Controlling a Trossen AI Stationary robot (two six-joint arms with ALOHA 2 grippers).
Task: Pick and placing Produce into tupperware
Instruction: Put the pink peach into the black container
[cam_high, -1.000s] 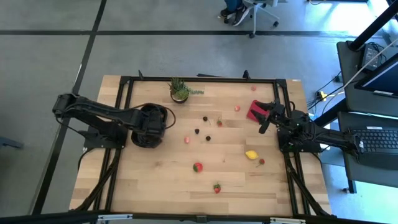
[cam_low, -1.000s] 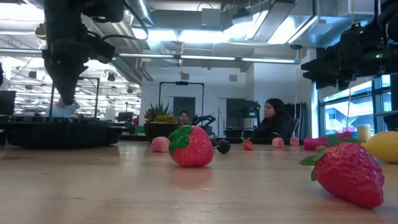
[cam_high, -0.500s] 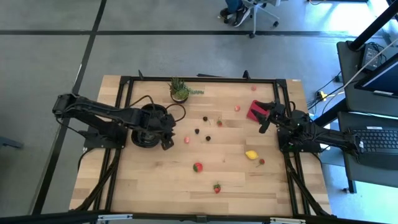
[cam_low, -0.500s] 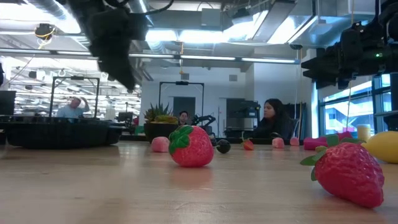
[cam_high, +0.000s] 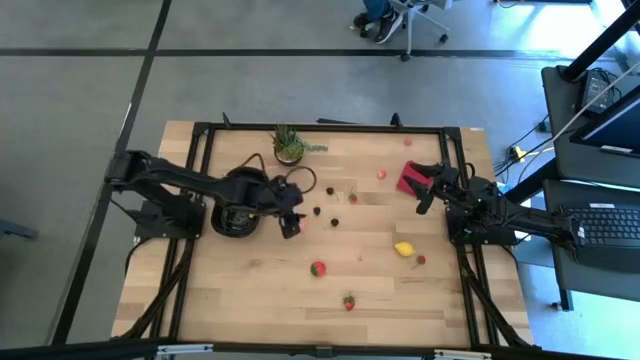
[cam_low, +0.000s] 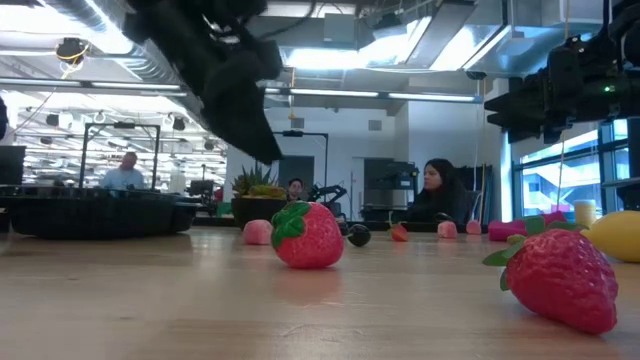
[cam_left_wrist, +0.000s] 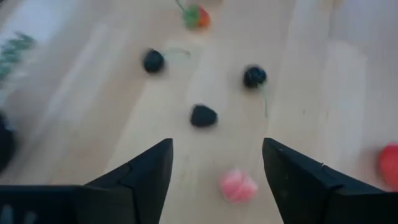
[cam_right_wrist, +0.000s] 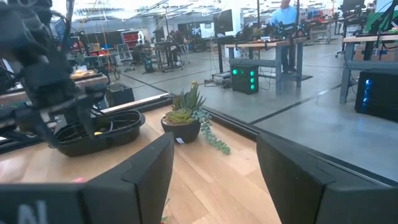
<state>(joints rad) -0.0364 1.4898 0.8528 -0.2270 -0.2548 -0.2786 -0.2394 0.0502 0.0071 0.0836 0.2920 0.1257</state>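
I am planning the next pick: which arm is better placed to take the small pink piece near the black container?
Left. Its tool is open and hangs just above the pink piece, beside the tupperware. The right tool waits far across the table, near the red square.

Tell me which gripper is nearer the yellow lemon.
Right. The right gripper hangs open by the red square, just up-table of the yellow lemon. The left gripper, also open, is beside the black container, much farther across the table.
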